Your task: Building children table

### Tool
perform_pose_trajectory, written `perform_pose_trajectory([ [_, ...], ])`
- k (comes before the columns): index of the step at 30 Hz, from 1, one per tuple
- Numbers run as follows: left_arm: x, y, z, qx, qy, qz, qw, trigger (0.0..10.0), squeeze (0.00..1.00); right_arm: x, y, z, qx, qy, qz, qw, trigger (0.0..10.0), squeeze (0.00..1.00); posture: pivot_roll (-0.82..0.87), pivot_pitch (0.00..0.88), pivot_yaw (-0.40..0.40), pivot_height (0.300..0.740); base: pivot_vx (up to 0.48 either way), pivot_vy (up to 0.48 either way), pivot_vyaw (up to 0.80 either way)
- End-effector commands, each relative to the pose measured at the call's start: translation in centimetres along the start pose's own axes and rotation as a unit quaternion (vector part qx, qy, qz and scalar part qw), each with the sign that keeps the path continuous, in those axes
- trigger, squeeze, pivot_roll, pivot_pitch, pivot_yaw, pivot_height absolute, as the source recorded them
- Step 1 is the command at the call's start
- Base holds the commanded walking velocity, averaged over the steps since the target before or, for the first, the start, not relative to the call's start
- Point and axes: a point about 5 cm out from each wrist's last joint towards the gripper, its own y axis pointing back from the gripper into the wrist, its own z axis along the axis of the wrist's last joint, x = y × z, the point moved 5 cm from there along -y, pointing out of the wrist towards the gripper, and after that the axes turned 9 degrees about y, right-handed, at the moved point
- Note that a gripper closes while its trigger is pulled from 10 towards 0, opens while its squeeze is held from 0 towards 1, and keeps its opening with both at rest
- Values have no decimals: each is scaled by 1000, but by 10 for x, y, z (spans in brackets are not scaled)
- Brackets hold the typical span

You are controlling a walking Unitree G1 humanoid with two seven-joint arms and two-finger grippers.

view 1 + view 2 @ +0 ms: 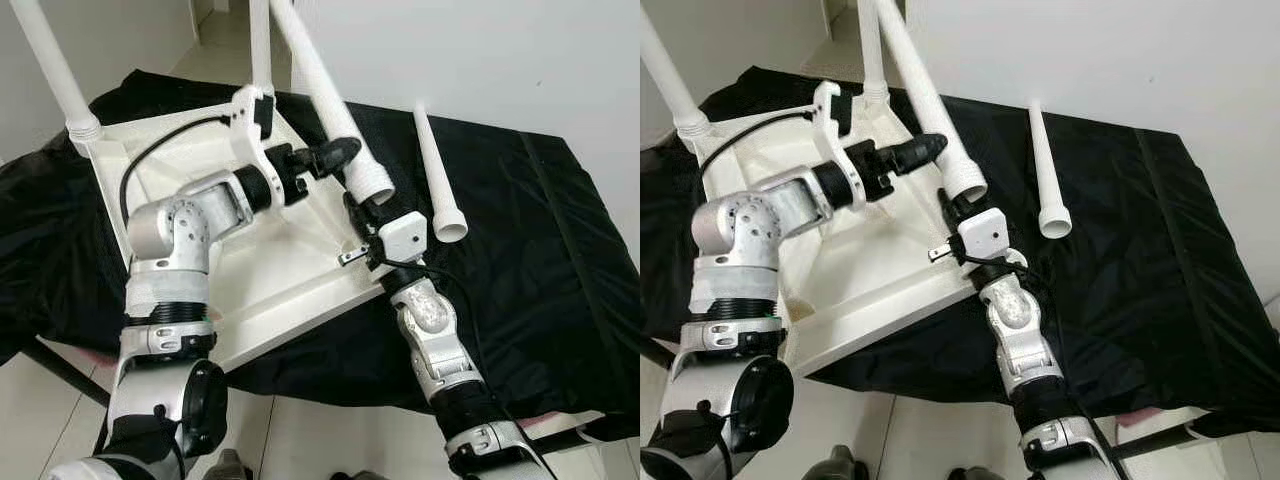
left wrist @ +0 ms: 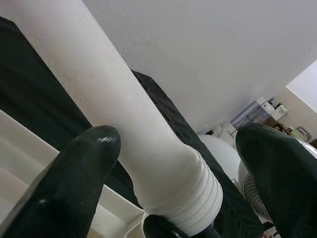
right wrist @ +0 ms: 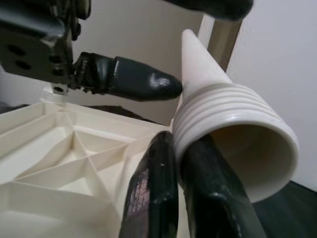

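Holding the white plastic table leg with the ribbed threaded end aslant above the upturned white plastic tabletop, you have its open threaded mouth hanging off the tabletop's near corner, not seated in any socket. Your right gripper sits right under that ribbed end with one finger inside the open mouth and the other outside, so treat it as gripping the leg's wall at the rim. Your left gripper stands spread, one finger to each side of the shaft, touching lightly at most. Two more legs already stand in the tabletop's far corners, and a spare white leg lies on the black cloth over the bench. With a hold only at the rim, the leg could slide or tip away; forcing it in crooked risks cross-threading or shoving the tabletop off the bench edge.
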Motion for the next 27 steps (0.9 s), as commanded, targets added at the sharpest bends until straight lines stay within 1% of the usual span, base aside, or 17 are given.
perform_pose_trajectory([
  [1,1,-4,-8,13,3,2,1000,10000,0,4,-1,11,-27,7,14,1000,10000,0,128,30,-58,740,0,0,0],
  [6,4,-8,-14,20,10,11,1000,10000,0,11,-1,16,-38,13,36,999,10000,0,124,26,-55,740,0,0,0],
  [13,7,-11,-15,25,10,18,999,10000,0,12,1,19,-45,26,42,998,10000,0,120,23,-50,740,0,0,0],
  [14,12,-11,-14,28,3,31,999,10000,0,3,0,10,-15,27,13,999,10000,0,112,25,-41,740,0,0,0],
  [15,13,-10,-14,28,1,35,999,10000,0,0,0,7,-5,26,1,1000,10000,0,111,27,-39,740,0,0,0],
  [17,13,-9,-13,28,-1,36,999,10000,0,-4,0,6,-3,24,-10,1000,10000,0,112,26,-40,740,0,0,0],
  [20,13,-9,-14,28,1,35,999,10000,0,1,2,13,-26,28,9,999,10000,0,111,34,-40,740,0,0,0],
  [21,13,-9,-14,28,1,35,999,10000,0,1,2,13,-26,28,9,999,10000,0,111,34,-40,740,0,0,0],
  [23,13,-9,-13,26,1,35,999,10000,0,7,5,18,-41,32,29,998,10000,0,112,41,-40,740,0,0,0],
  [27,15,-12,-7,21,10,36,999,10000,0,14,9,24,-57,40,52,996,10000,0,119,50,-46,740,0,0,0],
])
